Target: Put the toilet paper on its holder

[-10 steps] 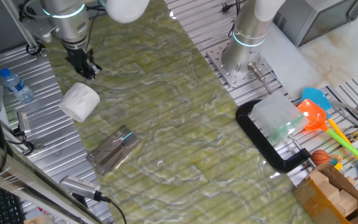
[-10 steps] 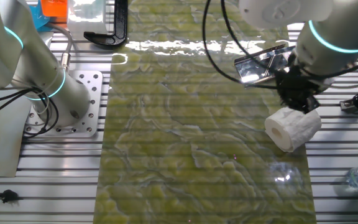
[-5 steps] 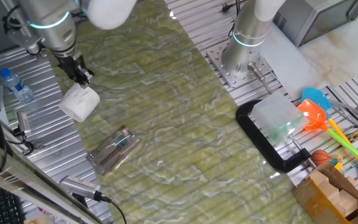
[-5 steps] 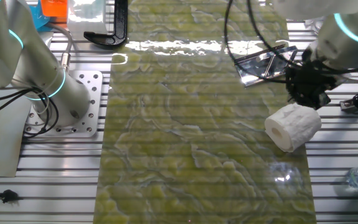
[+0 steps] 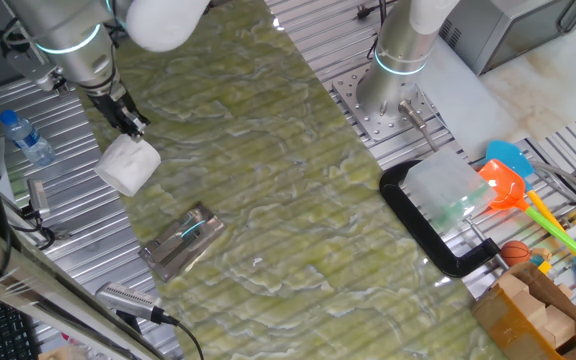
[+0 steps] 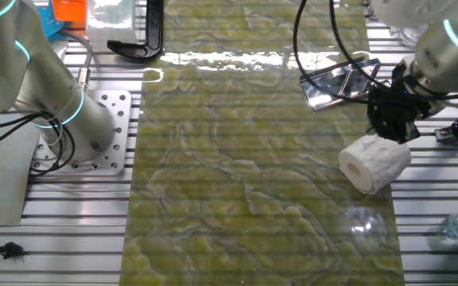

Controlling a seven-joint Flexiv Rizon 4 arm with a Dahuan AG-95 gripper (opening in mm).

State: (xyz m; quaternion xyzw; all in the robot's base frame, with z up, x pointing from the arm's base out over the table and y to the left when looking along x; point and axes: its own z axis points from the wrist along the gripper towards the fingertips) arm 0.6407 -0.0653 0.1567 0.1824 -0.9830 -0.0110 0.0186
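The toilet paper (image 5: 128, 165) is a white roll lying on its side at the edge of the green mat; it also shows in the other fixed view (image 6: 374, 163). My gripper (image 5: 129, 122) hangs just above the roll's far end, open and empty; its dark fingers (image 6: 393, 127) reach almost to the paper. The holder (image 5: 181, 242) is a shiny metal bracket lying flat on the mat, a short way from the roll. It also shows in the other fixed view (image 6: 336, 79).
A clear water bottle (image 5: 23, 137) lies on the slatted table beside the roll. A big black C-clamp (image 5: 438, 235) sits by the second arm's base (image 5: 393, 95). Bright toys (image 5: 528, 195) and a cardboard box (image 5: 533, 305) are at the far side.
My gripper has barely moved. The roll and holder have not moved.
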